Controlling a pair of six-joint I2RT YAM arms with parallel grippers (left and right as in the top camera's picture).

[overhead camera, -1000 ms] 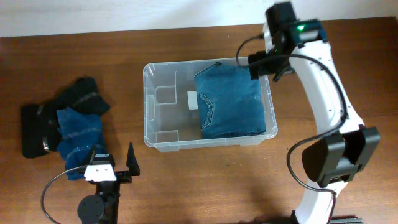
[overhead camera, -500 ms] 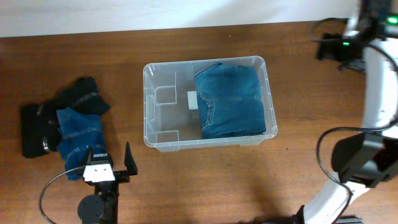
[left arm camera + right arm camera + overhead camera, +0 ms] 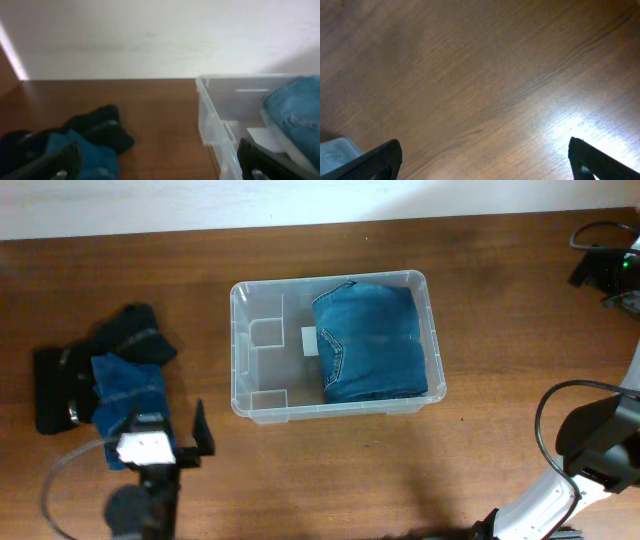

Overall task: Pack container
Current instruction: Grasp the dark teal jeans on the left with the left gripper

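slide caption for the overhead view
Folded blue jeans fill one half of a clear plastic rectangular bin on a wooden table.

Overhead view: even, fairly bright room light with weak, soft shadows. The table [image 3: 330, 470] reads warm brown. The wall [image 3: 200, 205] strip beyond both grippers is washed out to white. The left gripper [image 3: 168, 435] and its wrist are smeared by motion blur; the rest is sharp.

Left wrist view: hazy, low contrast, soft focus throughout. The wall ahead of the gripper is nearly blown out, with a bright streak up and to its left. The container [image 3: 210, 120], to the right, is pale and indistinct. The fingers [image 3: 50, 162] are dark and unfocused.

Right wrist view: the wood grain is clear. A white glare patch lies on the table beside one finger of the right gripper [image 3: 484, 144].
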